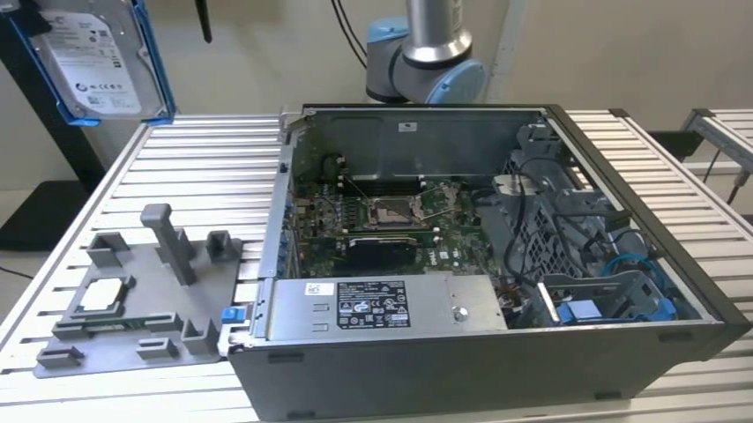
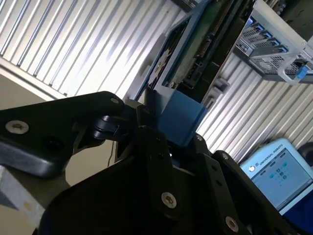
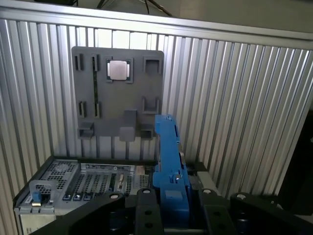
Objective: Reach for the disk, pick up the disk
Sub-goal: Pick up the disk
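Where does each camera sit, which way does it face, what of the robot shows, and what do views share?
Exterior view: off the arm, above the table, looking down into the case; the arm behind it, the disk high at the exterior view's left.
First wrist view: on the wrist, looking past the pincer and disk down at the grey tray.
Second wrist view: on the wrist, close on the pincer clamping the disk's blue bracket.
Shared: both wrist views show pincer and disk.

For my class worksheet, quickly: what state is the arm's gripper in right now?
Gripper: closed, holding the flat silver-grey rectangular disk by its blue plastic bracket.
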`<state>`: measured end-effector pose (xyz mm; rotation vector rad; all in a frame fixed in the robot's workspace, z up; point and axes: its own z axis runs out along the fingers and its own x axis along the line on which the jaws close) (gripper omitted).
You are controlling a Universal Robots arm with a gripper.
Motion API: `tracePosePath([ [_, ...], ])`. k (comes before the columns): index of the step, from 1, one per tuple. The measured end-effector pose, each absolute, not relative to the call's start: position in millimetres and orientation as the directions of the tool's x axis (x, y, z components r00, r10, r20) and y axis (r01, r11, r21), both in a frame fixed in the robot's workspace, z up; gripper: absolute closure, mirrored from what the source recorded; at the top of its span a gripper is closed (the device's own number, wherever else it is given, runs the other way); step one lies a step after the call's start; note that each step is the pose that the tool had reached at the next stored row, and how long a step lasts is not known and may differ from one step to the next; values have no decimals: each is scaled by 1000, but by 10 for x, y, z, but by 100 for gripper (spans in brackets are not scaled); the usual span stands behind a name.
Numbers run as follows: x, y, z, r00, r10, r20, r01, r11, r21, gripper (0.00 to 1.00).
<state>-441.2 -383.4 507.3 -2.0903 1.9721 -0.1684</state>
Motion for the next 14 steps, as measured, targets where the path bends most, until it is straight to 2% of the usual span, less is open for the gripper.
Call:
tracePosePath([
  [4, -4372, -3833, 5203, 71, -993, -95, -963, -43, -268, 100],
  [14, -4082, -3834, 5196, 72, -993, -94, -959, -43, -281, 100],
])
